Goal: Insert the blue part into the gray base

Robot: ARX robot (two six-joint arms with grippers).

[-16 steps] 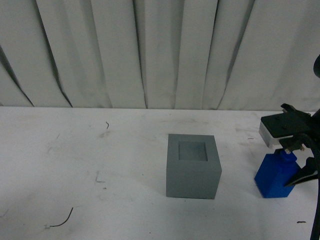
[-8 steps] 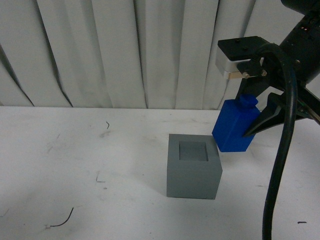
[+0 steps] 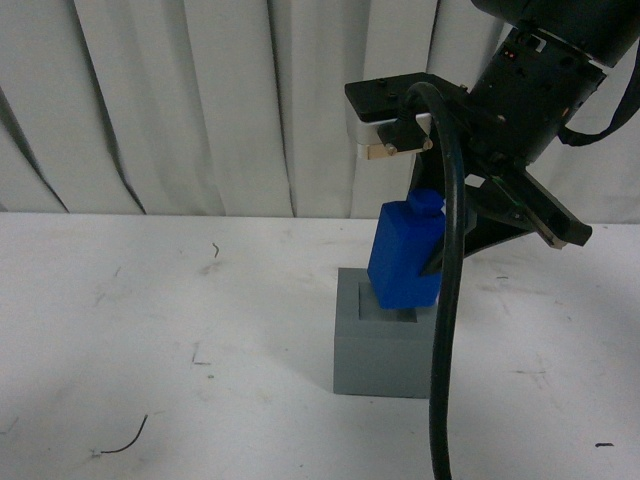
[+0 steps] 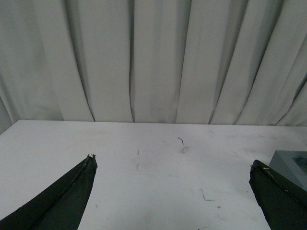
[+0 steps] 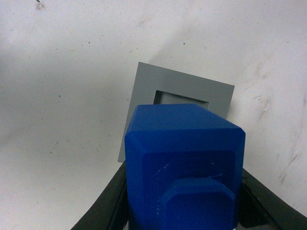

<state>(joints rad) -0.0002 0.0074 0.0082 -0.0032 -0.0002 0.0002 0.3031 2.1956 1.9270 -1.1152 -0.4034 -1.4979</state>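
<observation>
Below the right gripper (image 5: 183, 194), clamped on the tilted blue block (image 3: 405, 255), the recess (image 5: 181, 97) of the gray cube (image 3: 385, 355) looks slightly offset; a corner may catch the rim and jam

**Legible markings: none found**

No text, label, brand, number or sign can be read in any of the three views. The blue part (image 3: 405, 255) and the gray base (image 3: 385, 355) show plain single-colour faces. The pale housing (image 3: 385, 135) on the right arm is too small to tell whether it carries print. Dark marks on the desk (image 3: 150, 330) are scuffs, not characters.
</observation>
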